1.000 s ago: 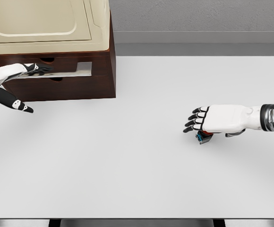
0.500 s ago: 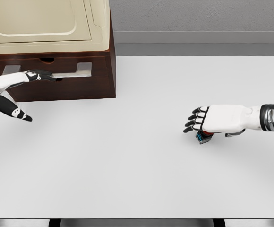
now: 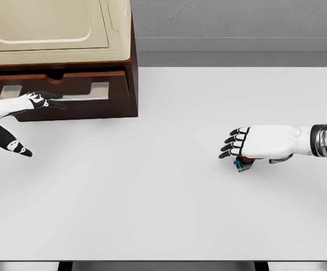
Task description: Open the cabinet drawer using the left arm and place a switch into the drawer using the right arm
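Observation:
The dark wooden cabinet (image 3: 132, 84) stands at the table's back left. Its upper drawer (image 3: 79, 82) is pulled out a little, with a pale handle on its front. My left hand (image 3: 36, 101) reaches in from the left edge and has its fingers (image 3: 53, 104) at the drawer's handle, with the thumb (image 3: 14, 147) spread far below. The switch (image 3: 243, 164), a small red, blue and black block, lies on the table at the right. My right hand (image 3: 235, 145) hovers just over it, palm down, with relaxed fingers pointing left; most of the switch is hidden.
A cream appliance (image 3: 51, 28) with a lid sits on top of the cabinet. The white table (image 3: 152, 197) spreads between the two hands, with a grey wall behind it and its front edge near the bottom of the view.
The left hand has moved down and toward me along the cabinet front, and the drawer has slid out with it. The right hand and switch have not moved.

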Controlling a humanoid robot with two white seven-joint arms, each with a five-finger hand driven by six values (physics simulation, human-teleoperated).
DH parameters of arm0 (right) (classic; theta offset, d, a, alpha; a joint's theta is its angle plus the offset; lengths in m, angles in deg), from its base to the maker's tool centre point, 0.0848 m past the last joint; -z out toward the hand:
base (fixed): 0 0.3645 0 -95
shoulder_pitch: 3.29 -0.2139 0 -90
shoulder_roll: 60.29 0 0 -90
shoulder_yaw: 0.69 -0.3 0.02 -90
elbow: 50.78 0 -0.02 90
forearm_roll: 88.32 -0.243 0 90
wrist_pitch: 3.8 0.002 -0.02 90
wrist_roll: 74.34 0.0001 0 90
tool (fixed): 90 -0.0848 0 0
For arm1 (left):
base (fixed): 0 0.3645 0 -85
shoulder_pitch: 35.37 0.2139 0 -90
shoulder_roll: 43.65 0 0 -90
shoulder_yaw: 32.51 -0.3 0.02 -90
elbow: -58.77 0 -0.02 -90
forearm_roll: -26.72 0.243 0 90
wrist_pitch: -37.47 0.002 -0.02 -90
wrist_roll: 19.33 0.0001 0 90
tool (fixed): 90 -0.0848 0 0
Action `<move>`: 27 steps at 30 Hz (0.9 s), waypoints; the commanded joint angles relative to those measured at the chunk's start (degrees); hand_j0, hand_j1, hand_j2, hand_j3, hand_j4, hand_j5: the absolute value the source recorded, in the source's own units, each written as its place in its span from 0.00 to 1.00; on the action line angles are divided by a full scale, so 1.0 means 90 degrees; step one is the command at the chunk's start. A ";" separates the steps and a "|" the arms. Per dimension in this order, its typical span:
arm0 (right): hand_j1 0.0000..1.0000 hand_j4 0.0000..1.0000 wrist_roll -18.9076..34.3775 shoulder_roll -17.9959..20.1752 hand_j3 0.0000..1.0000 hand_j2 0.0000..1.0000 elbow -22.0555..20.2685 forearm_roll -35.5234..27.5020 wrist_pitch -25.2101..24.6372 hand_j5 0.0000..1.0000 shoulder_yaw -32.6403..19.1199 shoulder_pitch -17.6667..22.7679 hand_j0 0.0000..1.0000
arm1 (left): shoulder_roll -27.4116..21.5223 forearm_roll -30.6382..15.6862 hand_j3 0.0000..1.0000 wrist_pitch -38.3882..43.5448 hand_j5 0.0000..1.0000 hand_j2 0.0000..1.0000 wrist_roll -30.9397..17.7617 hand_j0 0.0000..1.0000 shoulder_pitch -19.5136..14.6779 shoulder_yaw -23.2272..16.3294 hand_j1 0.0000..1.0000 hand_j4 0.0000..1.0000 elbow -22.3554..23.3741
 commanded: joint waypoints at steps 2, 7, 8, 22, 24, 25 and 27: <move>1.00 1.00 -0.0002 0.0007 1.00 1.00 -0.0005 -0.0025 -0.0014 1.00 -0.0003 0.0000 1.00 | -0.0111 -0.0176 1.00 -0.0147 1.00 1.00 -0.0020 1.00 0.0000 -0.0002 1.00 1.00 -0.0033; 1.00 1.00 -0.0002 0.0007 1.00 1.00 -0.0005 -0.0035 -0.0014 1.00 -0.0022 -0.0010 1.00 | -0.0248 -0.0293 1.00 -0.0430 1.00 1.00 -0.0020 1.00 0.0000 -0.0002 1.00 1.00 -0.0033; 1.00 1.00 -0.0002 0.0007 1.00 1.00 -0.0005 -0.0025 -0.0014 1.00 -0.0022 -0.0019 1.00 | -0.0297 -0.0293 1.00 -0.0460 1.00 1.00 -0.0020 1.00 0.0000 -0.0002 1.00 1.00 -0.0053; 1.00 1.00 -0.0002 0.0026 1.00 1.00 -0.0034 -0.0054 -0.0014 1.00 -0.0032 -0.0020 1.00 | -0.0560 -0.0410 1.00 -0.0811 1.00 1.00 -0.0020 1.00 0.0010 -0.0266 1.00 1.00 -0.0151; 1.00 1.00 -0.0002 0.0026 1.00 1.00 -0.0054 -0.0054 -0.0014 1.00 -0.0032 -0.0029 1.00 | -0.0629 -0.0450 1.00 -0.0880 1.00 1.00 -0.0020 1.00 0.0010 -0.0276 1.00 1.00 -0.0151; 1.00 1.00 -0.0002 0.0026 1.00 1.00 -0.0054 -0.0054 -0.0014 1.00 -0.0032 -0.0029 1.00 | -0.0638 -0.0489 1.00 -0.0909 1.00 1.00 -0.0020 1.00 0.0010 -0.0305 1.00 1.00 -0.0151; 1.00 1.00 -0.0002 0.0026 1.00 1.00 -0.0054 -0.0064 -0.0014 1.00 -0.0052 -0.0029 1.00 | -0.0687 -0.0528 1.00 -0.0987 1.00 1.00 -0.0020 1.00 0.0010 -0.0354 1.00 1.00 -0.0151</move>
